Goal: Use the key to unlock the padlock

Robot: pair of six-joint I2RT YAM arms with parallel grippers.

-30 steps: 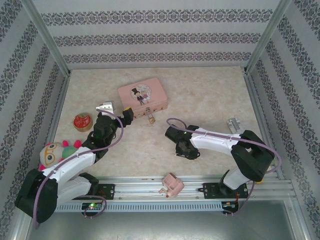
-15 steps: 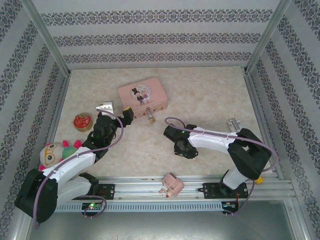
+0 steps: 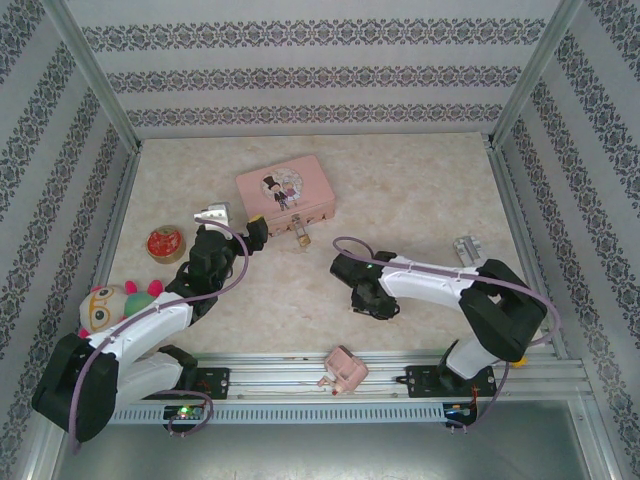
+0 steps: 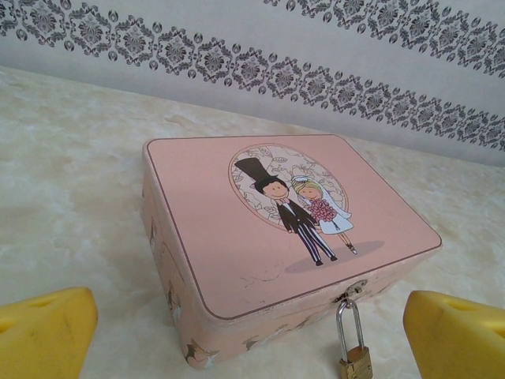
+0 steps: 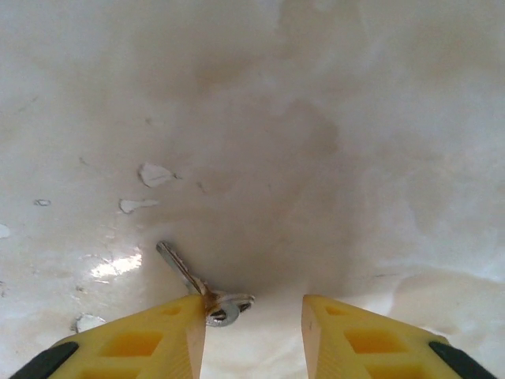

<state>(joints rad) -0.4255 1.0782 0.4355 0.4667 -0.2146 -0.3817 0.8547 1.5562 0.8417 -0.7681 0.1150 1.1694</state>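
The pink tin [image 4: 268, 229] stands in front of my left gripper [image 4: 248, 347], whose yellow fingers [image 4: 43, 332] are spread wide, open and empty. The small brass padlock [image 4: 355, 359] hangs by its silver shackle from the tin's clasp and rests on the table, closed. From above, the padlock [image 3: 300, 238] lies just right of the left gripper [image 3: 255, 228]. My right gripper [image 5: 252, 316] is low over the table, open. The thin grey key [image 5: 197, 284] lies flat. Its round head touches the inner edge of the left fingertip [image 5: 185, 332], and nothing is clamped.
A red round object [image 3: 165, 243] and a silver piece [image 3: 210, 213] lie left of the tin [image 3: 285, 192]. A plush toy [image 3: 110, 305] sits at the near left. A pink object [image 3: 343, 368] rests on the front rail. Another silver piece [image 3: 468, 248] lies at the right.
My right gripper has shifted slightly over the same spot and its jaws have narrowed a little. The left arm has not moved.
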